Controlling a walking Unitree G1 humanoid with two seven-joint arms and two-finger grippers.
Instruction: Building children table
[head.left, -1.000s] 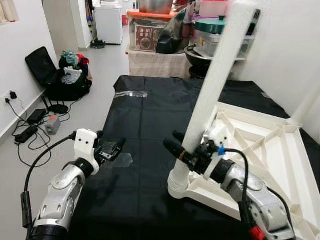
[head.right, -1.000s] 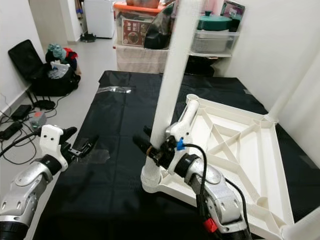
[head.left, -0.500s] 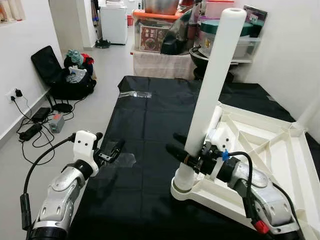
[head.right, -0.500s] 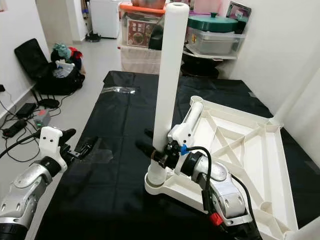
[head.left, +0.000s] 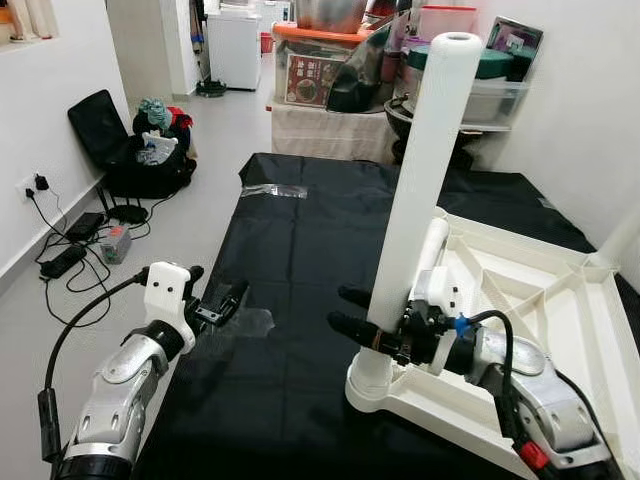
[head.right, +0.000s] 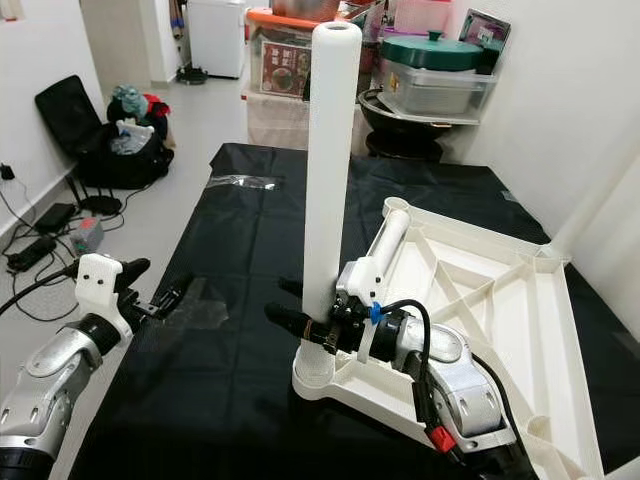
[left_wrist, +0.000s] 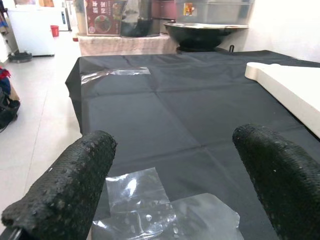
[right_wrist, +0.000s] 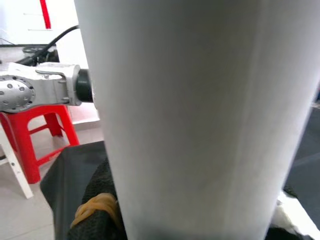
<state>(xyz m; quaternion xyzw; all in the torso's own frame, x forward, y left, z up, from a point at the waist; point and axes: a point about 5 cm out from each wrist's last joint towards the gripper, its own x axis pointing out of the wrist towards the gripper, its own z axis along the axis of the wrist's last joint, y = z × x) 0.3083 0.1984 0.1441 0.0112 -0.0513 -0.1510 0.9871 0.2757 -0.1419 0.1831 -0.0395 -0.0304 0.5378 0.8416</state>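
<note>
Nearest, the left gripper (head.left: 222, 303) hovers with its fingers spread and nothing between them, low over the black sheet (head.left: 300, 250) and some clear plastic scraps (left_wrist: 150, 210); it is well apart from the work. Just beyond, the right gripper (head.left: 352, 312) is clenched around the lower part of a white leg (head.left: 420, 180), its black fingers reaching past either side of the tube. The leg stands nearly upright in the round corner socket (head.left: 375, 385) of the upturned white tabletop (head.left: 540, 300), which lies on the sheet with its ribbed underside up. The step in hand looks like seating this leg in its socket. Whether it is fully home cannot be told, so the next move likely calls for a firm push or twist straight down along the tube, keeping it upright, before letting go. Farther off, storage boxes (head.right: 430, 85) and a black bag (head.left: 130, 150) sit by the walls.
</note>
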